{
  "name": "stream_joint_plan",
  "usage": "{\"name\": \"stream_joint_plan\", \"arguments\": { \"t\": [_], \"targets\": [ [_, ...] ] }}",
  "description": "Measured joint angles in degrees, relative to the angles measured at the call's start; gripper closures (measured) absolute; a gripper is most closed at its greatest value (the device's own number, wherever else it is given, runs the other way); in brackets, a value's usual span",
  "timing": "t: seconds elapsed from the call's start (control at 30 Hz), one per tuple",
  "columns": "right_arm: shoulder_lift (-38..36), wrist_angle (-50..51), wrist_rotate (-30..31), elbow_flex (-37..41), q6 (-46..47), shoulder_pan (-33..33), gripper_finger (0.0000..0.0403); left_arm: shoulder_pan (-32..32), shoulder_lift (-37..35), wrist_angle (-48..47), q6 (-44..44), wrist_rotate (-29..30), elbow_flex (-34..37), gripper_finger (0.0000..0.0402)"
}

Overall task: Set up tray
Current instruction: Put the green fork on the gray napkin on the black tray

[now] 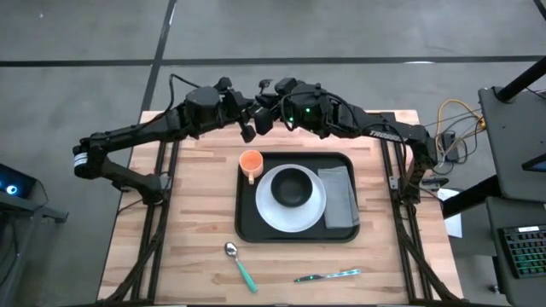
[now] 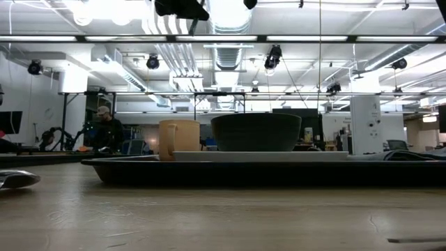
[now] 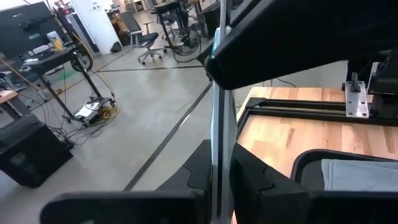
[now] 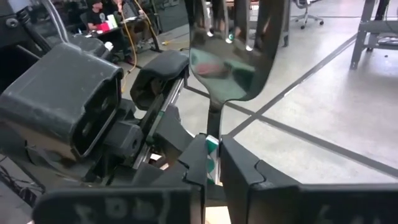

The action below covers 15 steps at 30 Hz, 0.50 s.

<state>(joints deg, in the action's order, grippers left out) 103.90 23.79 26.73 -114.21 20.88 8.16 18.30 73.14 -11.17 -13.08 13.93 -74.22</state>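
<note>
Light wooden slatted table [image 1: 196, 222] carries the large black rectangular tray [image 1: 247, 223] at its centre, the tray lying flat with its long sides across the table. Both dark arms reach in over the far edge, at 12 o'clock from the tray and well clear of it. The left gripper [image 3: 221, 152] is clamped narrowly on a thin metal utensil [image 3: 217, 112] seen edge-on, its kind unclear. The right gripper [image 4: 212, 146], just beside it, pinches the green handle of a shiny steel fork [image 4: 233, 56] that stands tines-up.

A round white plate [image 1: 269, 213] sits in the middle of the tray, with a folded grey cloth napkin [image 1: 339, 198] at its 3 o'clock. A small black round bowl [image 1: 293, 185] rests on the plate. An orange cup [image 1: 250, 162] stands on the tray at the plate's 10 o'clock.

On the bare table, a green-handled spoon [image 1: 239, 263] lies at the tray's 7 o'clock, and a slim blue-green-handled utensil [image 1: 328, 275] lies at its 5 o'clock.
</note>
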Motion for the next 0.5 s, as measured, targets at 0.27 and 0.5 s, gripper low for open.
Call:
{"name": "stream_joint_plan", "arguments": {
  "t": [0.27, 0.5],
  "targets": [
    [0.0, 0.1, 0.3, 0.0, -0.9, 0.2, 0.0389, 0.0, 0.0, 0.6, 0.0, -0.5, 0.0, 0.0341],
    [-0.4, 4.0, 2.2, -2.0, -1.6, 0.1, 0.039, 0.0, -0.1, -1.2, 0.0, -2.0, 0.0, 0.0265]
  ]
}}
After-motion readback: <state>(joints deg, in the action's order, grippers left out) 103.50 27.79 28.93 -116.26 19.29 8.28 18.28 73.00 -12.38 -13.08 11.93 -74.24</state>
